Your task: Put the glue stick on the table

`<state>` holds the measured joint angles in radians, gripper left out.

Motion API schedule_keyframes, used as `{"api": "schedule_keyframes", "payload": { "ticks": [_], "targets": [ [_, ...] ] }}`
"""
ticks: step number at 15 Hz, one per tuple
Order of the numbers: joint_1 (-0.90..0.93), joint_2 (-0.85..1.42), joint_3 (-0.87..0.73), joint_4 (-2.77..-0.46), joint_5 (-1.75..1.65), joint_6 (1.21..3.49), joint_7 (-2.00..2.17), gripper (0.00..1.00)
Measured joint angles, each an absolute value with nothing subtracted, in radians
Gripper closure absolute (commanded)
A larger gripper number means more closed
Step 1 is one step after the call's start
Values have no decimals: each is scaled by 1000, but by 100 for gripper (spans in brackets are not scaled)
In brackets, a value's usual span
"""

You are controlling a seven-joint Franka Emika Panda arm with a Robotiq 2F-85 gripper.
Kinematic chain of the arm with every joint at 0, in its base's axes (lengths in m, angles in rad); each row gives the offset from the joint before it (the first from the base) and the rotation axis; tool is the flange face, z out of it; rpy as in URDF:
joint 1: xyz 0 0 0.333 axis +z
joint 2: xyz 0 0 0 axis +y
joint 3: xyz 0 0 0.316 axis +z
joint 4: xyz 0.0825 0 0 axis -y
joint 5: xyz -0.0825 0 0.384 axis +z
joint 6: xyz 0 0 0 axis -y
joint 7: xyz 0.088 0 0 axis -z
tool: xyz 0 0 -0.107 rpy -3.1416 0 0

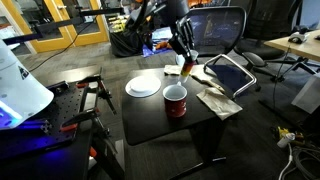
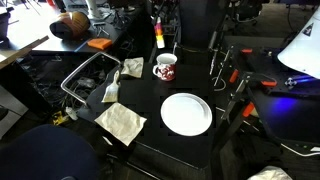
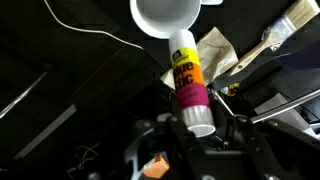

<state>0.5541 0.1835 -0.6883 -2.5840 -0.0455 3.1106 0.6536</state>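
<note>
The glue stick has a yellow, orange and magenta label and a clear cap end. My gripper is shut on its cap end. In both exterior views the stick hangs from the gripper over the back edge of the small black table, just behind a red and white mug. The stick's tip does not touch the tabletop.
A white plate lies on the table. Crumpled paper napkins and a brush lie along one side. A wire frame stands beside that edge. An office chair stands behind.
</note>
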Motion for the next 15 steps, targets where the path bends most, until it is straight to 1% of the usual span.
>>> {"api": "schedule_keyframes", "payload": {
  "ticks": [4, 8, 13, 14, 15],
  "targets": [
    [619, 125, -732, -2587, -105, 3111, 654, 90],
    [648, 69, -713, -2596, -126, 3104, 650, 90],
    [668, -5, -628, -2608, -70, 3002, 582, 90],
    [638, -12, -575, -2608, -28, 2976, 545, 90],
    [579, -16, -489, -2606, 25, 2951, 501, 90]
  ]
}}
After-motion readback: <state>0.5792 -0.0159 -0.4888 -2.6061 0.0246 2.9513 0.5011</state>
